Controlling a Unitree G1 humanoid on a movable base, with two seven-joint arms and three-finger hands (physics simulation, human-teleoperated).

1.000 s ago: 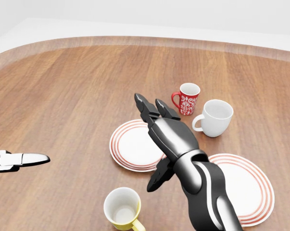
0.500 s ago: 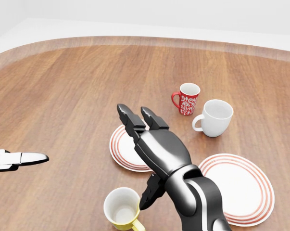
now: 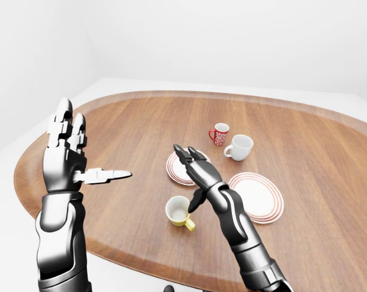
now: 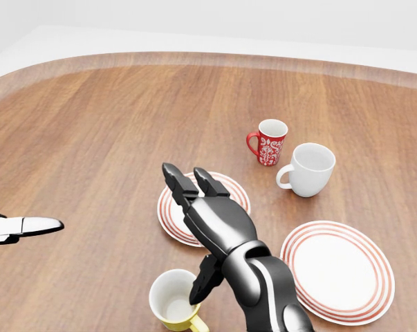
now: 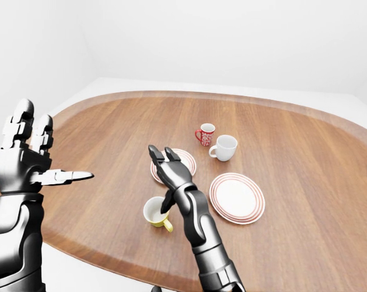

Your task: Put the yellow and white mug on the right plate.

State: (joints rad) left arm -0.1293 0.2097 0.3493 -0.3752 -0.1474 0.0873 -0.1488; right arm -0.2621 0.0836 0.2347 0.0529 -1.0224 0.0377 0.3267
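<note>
On the wide oval wooden table (image 3: 140, 131) that fills most of the left-eye view stand two plates and three mugs. The table top is brown wood with a lighter rim, and around it the room is plain white.

The robot's right arm comes up from the bottom of the head view. Its right hand (image 4: 207, 228) is dark and glossy, and it hangs over the lower right part of the left plate (image 4: 177, 207). Two fingers point up and to the left and are close together; the thumb points down, and its tip is at the right rim of the yellow and white mug (image 4: 175, 300). The fingers do not close around anything. It is hard to tell if the thumb touches the rim.

The left hand (image 3: 66, 153) is raised at the left of the left-eye view, well apart from the dishes. Its fingers stand upright and open, the thumb points to the right, and the hand is empty.

The right plate (image 4: 339, 271) is white with red rings and lies bare at the lower right of the head view. The mug stands upright below the left plate, near the bottom edge, with its handle to the lower right.

Higher up, a white mug (image 4: 310, 169) and a smaller red patterned mug (image 4: 270, 142) stand just beside each other.
</note>
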